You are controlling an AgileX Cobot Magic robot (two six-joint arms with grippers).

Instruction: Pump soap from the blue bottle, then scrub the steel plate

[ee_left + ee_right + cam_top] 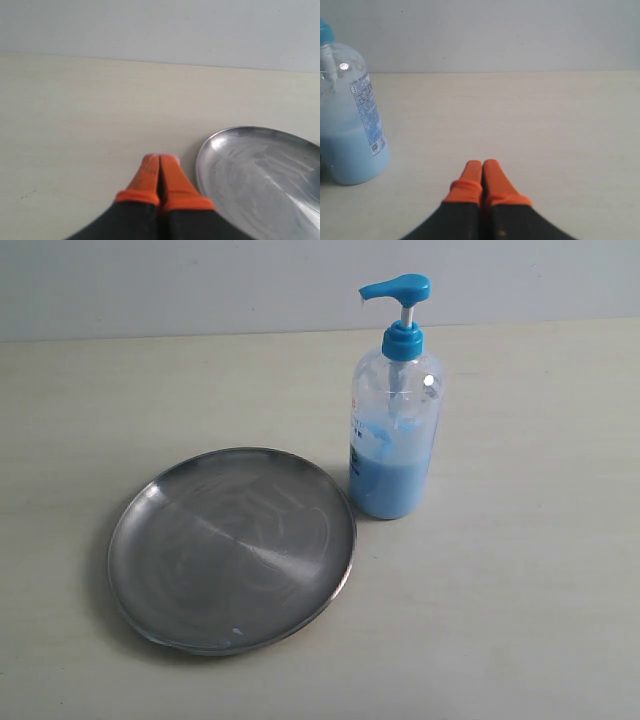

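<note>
The steel plate (pixel 232 548) lies flat on the table, shiny with swirl marks and a tiny whitish speck near its front rim. Just behind its right edge stands the blue bottle (pixel 394 430), upright, pump head raised, with light blue soap (pixel 388 490) filling its lower part. Neither gripper shows in the exterior view. In the left wrist view my left gripper (pixel 161 159) is shut with nothing in it, its orange fingertips pressed together beside the plate's rim (pixel 202 155). My right gripper (pixel 483 163) is also shut and empty, apart from the bottle (pixel 350 125).
The pale wooden table (pixel 520 600) runs on all sides of the plate and bottle. A plain grey wall (pixel 200 285) closes the far edge.
</note>
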